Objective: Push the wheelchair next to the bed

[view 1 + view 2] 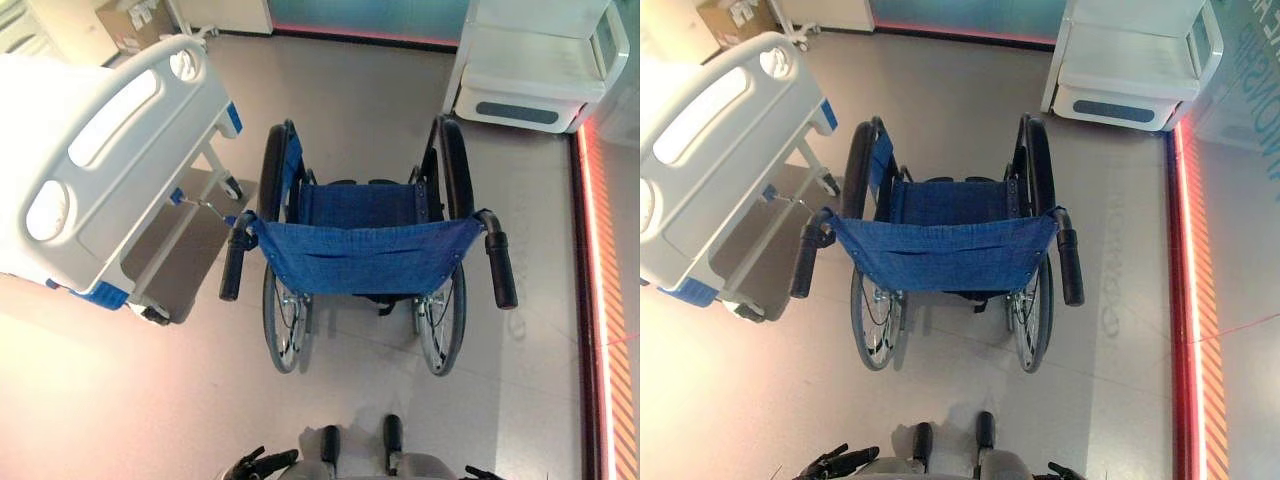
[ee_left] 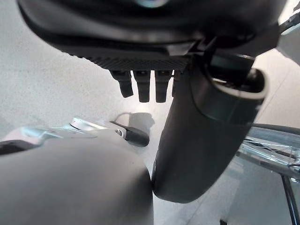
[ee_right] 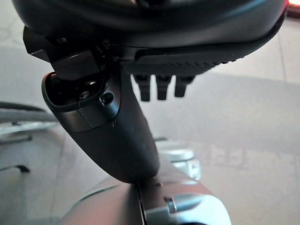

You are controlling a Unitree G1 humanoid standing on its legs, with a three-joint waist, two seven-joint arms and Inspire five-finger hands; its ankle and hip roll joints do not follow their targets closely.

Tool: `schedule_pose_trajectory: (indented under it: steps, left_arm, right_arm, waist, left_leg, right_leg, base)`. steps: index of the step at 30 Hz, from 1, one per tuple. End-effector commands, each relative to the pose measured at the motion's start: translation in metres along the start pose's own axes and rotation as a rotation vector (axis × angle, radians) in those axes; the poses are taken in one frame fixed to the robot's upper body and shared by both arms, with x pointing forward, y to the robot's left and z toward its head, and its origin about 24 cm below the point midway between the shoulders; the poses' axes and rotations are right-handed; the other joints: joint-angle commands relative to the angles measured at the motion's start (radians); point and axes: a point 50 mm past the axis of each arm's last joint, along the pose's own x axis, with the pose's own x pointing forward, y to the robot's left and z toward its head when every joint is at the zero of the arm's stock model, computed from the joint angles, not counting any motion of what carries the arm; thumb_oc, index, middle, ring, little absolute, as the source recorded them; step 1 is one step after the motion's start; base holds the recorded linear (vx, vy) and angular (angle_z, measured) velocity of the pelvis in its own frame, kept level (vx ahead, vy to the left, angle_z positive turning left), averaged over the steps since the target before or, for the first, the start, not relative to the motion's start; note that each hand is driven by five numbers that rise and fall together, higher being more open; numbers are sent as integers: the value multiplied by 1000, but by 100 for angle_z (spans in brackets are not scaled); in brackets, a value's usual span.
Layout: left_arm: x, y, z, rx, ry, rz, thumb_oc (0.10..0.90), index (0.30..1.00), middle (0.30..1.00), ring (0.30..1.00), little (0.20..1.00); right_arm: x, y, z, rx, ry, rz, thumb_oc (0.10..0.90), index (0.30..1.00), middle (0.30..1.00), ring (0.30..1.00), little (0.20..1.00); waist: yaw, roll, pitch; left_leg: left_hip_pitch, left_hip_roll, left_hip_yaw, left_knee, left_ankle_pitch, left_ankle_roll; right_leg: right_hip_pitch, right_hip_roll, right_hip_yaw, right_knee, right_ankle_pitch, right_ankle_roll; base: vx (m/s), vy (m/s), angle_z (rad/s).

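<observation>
Wheelchair [image 1: 365,255] centre, bed [image 1: 95,160] at 10 o'clock, both hands [image 2: 140,86] [image 3: 159,86] released, low at 6, off handles.

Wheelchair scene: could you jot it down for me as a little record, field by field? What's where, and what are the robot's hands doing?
wheelchair: blue seat and back, seen from behind, standing in mid-floor
push handles: left and right, both black, nothing touching them
bed: white, to the wheelchair's left, a gap of floor between them
white cabinet: ahead on the right
left hand: low, behind the wheelchair, open, holding nothing
right hand: low, open, holding nothing
task stage: pushing not yet begun
</observation>
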Motion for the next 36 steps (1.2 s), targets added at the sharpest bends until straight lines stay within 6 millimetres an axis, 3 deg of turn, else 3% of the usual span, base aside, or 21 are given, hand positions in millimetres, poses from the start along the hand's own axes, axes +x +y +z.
schedule_pose_trajectory:
  steps: [1, 16, 21, 30, 36]
  left_arm:
    - [1, -29, -4, 5, 3, -75, 800, 900, 900, 900, 900]
    - [0, -18, -10, 4, 15, -28, 800, 900, 900, 900, 900]
    - [1, -15, -3, -6, -19, -27, 800, 900, 900, 900, 900]
    - [-1, -5, 15, -102, -121, -36, 800, 900, 900, 900, 900]
    - [-4, 4, 32, -202, -206, -17, 800, 900, 900, 900, 900]
  right_arm:
    - [1, 18, -2, -45, 9, 41, 800, 900, 900, 900, 900]
    - [0, 23, -11, -50, 41, 34, 800, 900, 900, 900, 900]
    - [0, 20, -9, -61, 33, 8, 800, 900, 900, 900, 900]
    - [-2, 10, 11, -33, -105, -71, 800, 900, 900, 900, 900]
    - [-9, -2, 37, 87, -235, -140, 800, 900, 900, 900, 900]
  waist:
    - [1, -11, -15]
    - [1, -21, -49]
    - [-5, -19, -51]
    - [-12, -13, -47]
    - [-18, -11, -54]
  left_leg:
    - [-40, -26, -20, -3, 15, 5]
    - [-8, -21, -13, -3, 5, -1]
    - [0, -17, -2, -3, 3, -1]
    - [5, -16, 0, -3, 5, 0]
    - [13, -17, 2, -3, 4, 1]
  right_leg:
    - [16, -57, 33, 1, 36, 48]
    - [48, -57, 32, 1, 26, 51]
    - [52, -55, 41, 1, 28, 52]
    - [55, -54, 47, 1, 30, 54]
    - [61, -52, 51, 1, 30, 56]
  base:
    - [0, 0, 0]
    - [17, -6, 0]
    - [0, 0, 0]
    - [6, 3, -1]
    - [19, 4, 0]
